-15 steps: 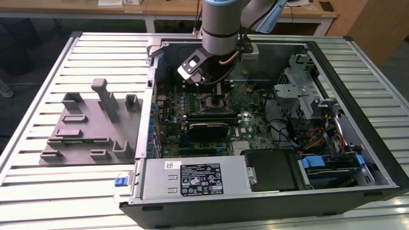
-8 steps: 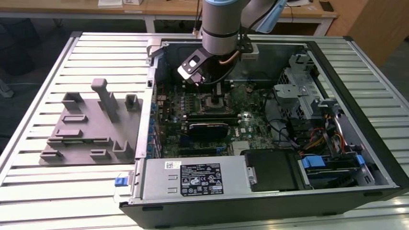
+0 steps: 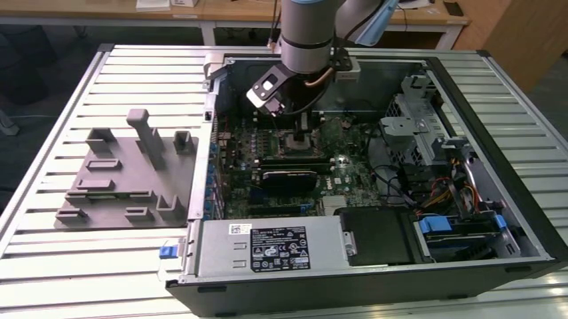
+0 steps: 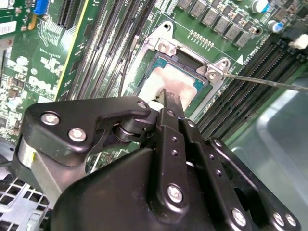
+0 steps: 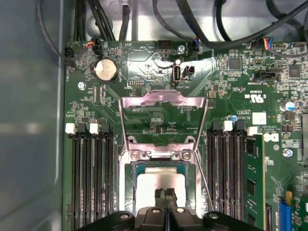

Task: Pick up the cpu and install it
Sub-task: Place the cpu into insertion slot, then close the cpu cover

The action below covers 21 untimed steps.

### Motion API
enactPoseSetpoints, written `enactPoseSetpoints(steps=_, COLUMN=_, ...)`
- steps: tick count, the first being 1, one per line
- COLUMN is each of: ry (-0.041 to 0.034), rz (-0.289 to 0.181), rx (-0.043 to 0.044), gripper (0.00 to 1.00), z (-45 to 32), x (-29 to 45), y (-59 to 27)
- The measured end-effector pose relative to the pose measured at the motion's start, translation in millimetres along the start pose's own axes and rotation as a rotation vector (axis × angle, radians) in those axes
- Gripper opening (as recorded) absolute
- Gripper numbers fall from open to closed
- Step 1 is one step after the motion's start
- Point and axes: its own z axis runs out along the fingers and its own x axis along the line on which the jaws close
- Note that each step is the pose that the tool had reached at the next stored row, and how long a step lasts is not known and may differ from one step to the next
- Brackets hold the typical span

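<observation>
Closed claw (image 5: 166, 192), tip at cpu (image 5: 149, 187); cpu in open socket (image 5: 129, 183)

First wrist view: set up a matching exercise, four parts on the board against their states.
Things:
1. cpu
2. coin battery
3. socket's metal frame
4. memory module

States:
A. swung open
B. green, standing in a slot
C. round and silvery
D. lying in the socket, with the gripper at its top plate

Pairs: 1-D, 2-C, 3-A, 4-B
</observation>
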Motion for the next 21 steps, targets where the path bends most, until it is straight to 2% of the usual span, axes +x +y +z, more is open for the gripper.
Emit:
enactPoseSetpoints(steps=6, ry=-0.0001, rz=0.000, rx=0.0000, gripper=0.11, z=-16.4, x=-0.1, y=0.6)
enactPoseSetpoints(steps=9, ry=-0.0001, rz=0.000, rx=0.0001, gripper=0.11, z=-21.9, x=-0.1, y=0.8)
enactPoseSetpoints(steps=12, ry=0.0000, rz=0.000, rx=0.0000, gripper=0.11, z=-24.2, x=-0.1, y=0.9)
enactPoseSetpoints(steps=21, ry=-0.0005, rz=0.000, rx=0.0001, gripper=0.11, z=-24.2, x=-0.1, y=0.9)
